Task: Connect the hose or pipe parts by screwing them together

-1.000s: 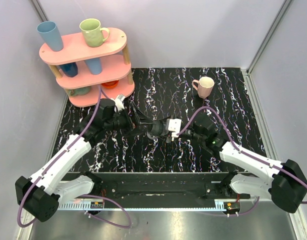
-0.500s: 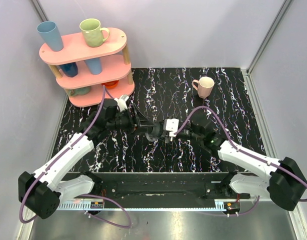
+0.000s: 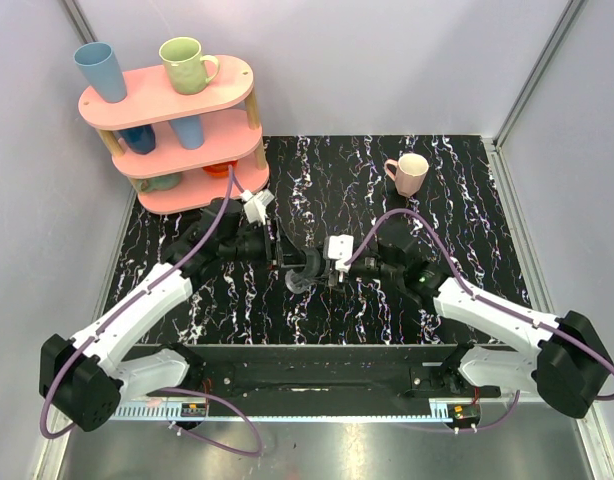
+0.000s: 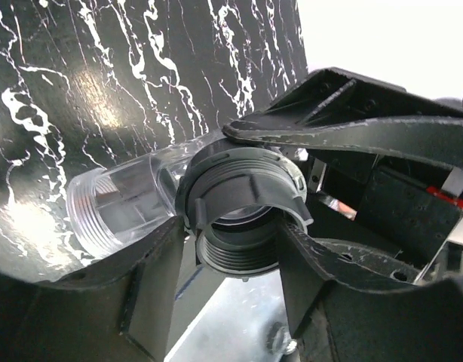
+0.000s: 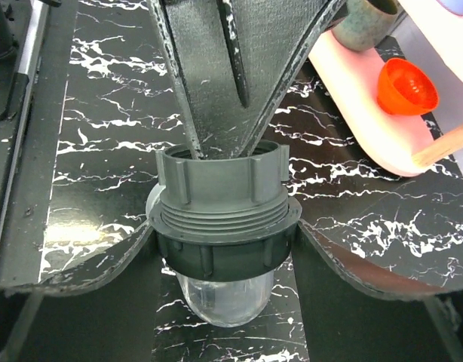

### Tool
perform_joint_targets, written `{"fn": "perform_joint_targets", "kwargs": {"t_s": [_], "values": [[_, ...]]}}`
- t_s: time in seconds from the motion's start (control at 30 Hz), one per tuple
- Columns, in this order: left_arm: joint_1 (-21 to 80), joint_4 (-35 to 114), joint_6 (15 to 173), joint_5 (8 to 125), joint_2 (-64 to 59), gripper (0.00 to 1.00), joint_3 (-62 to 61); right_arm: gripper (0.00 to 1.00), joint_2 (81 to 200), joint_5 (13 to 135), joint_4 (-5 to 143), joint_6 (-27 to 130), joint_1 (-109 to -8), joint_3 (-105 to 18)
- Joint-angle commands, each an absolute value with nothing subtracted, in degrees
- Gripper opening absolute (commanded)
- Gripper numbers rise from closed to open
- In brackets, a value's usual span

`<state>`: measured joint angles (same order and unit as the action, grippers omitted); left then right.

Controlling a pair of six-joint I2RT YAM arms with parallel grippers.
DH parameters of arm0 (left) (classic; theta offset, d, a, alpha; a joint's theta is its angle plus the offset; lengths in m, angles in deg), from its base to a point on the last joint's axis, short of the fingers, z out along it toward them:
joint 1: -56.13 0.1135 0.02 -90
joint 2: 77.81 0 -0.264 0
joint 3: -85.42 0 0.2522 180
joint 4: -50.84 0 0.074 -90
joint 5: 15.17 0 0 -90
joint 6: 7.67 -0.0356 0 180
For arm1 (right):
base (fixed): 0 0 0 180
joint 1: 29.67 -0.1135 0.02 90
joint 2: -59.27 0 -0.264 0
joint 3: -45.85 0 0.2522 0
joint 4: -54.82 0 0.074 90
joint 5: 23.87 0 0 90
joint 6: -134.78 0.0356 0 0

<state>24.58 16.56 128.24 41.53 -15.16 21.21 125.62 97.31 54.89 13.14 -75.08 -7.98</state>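
Observation:
The pipe parts [image 3: 301,278] hang above the table's middle between my two grippers. In the right wrist view a grey threaded fitting [image 5: 220,185] sits in a black ring [image 5: 220,245], and a clear tube [image 5: 228,298] sticks out below. My right gripper [image 5: 222,243] is shut on the black ring from both sides. The left wrist view shows the clear tube [image 4: 122,200] to the left and the fitting's threaded end [image 4: 243,226] between my left fingers. My left gripper [image 4: 235,245] is shut on that grey fitting. From above, the left gripper [image 3: 290,257] and right gripper [image 3: 323,264] meet nose to nose.
A pink mug [image 3: 408,172] stands at the back right of the black marbled table [image 3: 467,230]. A pink three-tier shelf [image 3: 177,125] with cups fills the back left corner, close behind the left arm. An orange bowl [image 5: 407,87] lies on its lowest tier.
My left gripper has moved right up to the parts and its jaws have closed from wide open onto the fitting. The right gripper has kept its hold and shifted slightly left.

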Motion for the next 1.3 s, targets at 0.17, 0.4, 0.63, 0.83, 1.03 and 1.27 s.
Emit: {"fn": "perform_joint_targets", "kwargs": {"t_s": [0.17,0.4,0.63,0.83,1.03,1.27], "values": [[23.35,14.41,108.19,37.56,-11.19,0.11,15.33,0.0,125.1,101.64,51.97,15.78,-75.46,-12.12],[23.26,13.51,98.52,37.47,-10.31,0.0,14.35,0.0,126.07,106.12,57.67,16.65,-75.29,-14.13],[16.06,27.91,75.58,42.57,-20.23,0.0,24.89,0.0,129.58,111.56,58.82,21.05,-74.67,-17.3],[15.53,31.89,58.37,33.36,-22.79,0.0,28.5,0.0,131.43,118.07,60.23,22.1,-74.41,-18.88],[15.35,31.1,45.34,31.14,-23.58,0.0,28.69,0.0,132.48,120.01,61.02,22.37,-74.32,-19.15],[15.44,33.12,54.81,43.35,-28.49,0.64,27.27,0.0,130.73,114.57,61.46,21.23,-74.23,-17.13]]}}
